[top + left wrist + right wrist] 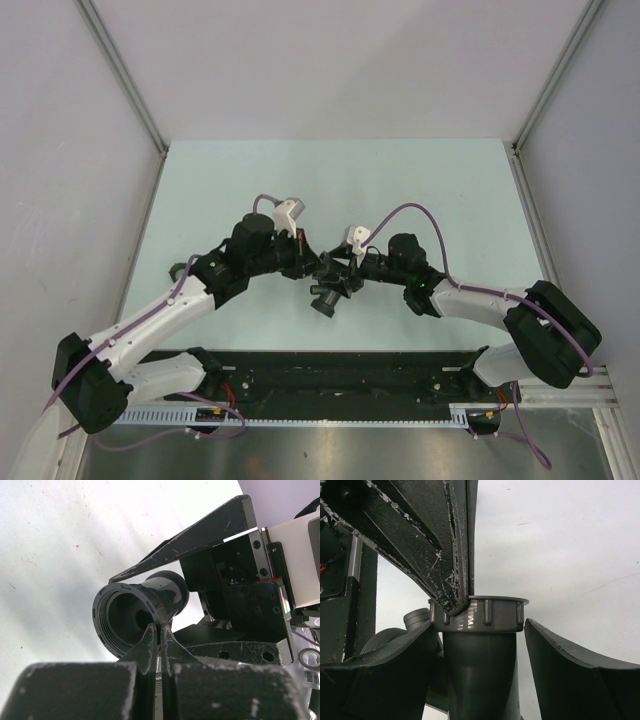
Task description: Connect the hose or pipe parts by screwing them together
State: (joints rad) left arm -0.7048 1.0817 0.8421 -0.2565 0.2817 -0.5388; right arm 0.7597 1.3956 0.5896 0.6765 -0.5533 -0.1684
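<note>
A dark grey pipe fitting (325, 298) hangs above the table where the two arms meet. In the right wrist view its ribbed collar (495, 614) tops a smooth tube, and a threaded branch mouth (417, 617) shows behind on the left. My left gripper (160, 627) is shut, pinching the rim of the collar beside the threaded open mouth (125, 617). One of its fingers (445, 555) comes down onto the collar's edge. My right gripper (479, 625) straddles the tube below the collar. Its left finger is against the tube and its right finger (570, 670) stands off with a gap.
The pale green table (250, 180) is walled in by white panels on three sides. A black rail (330, 375) with the arm bases runs along the near edge. Purple cables (420, 212) loop over both wrists.
</note>
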